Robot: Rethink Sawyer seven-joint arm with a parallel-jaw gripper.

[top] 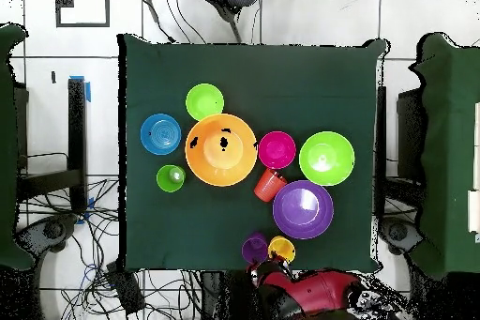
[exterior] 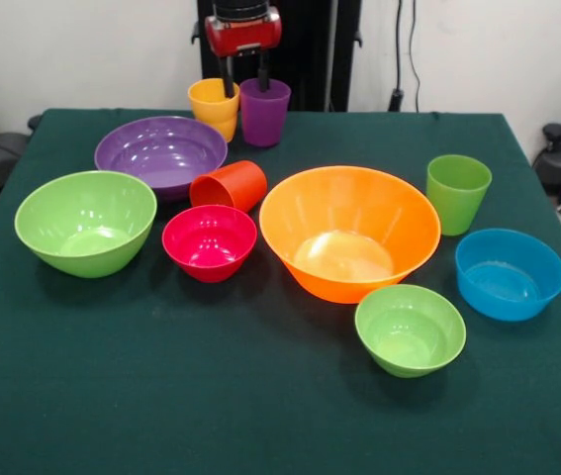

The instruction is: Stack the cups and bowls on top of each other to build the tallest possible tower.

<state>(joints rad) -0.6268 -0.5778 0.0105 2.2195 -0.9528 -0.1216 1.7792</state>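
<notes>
All cups and bowls stand apart on the green table; no tower stands. My gripper [exterior: 245, 85] hangs at the far edge with its jaws open, one finger in the mouth of the yellow cup [exterior: 213, 107] and the other over the purple cup [exterior: 264, 114]. It holds nothing. The orange-red cup [exterior: 229, 186] lies on its side between the wide purple bowl [exterior: 161, 153] and the large orange bowl [exterior: 359, 213]. The light green cup [exterior: 457, 193] stands upright at the right. The large green bowl [exterior: 85, 223], pink-red bowl [exterior: 210, 241], small green bowl [exterior: 410, 330] and blue bowl [exterior: 510, 274] stand open side up.
In the overhead view the arm [top: 309, 290] reaches in from the bottom edge to the purple cup [top: 255, 247] and yellow cup [top: 281, 249]. Cables and chairs lie on the floor around the table [top: 309, 72].
</notes>
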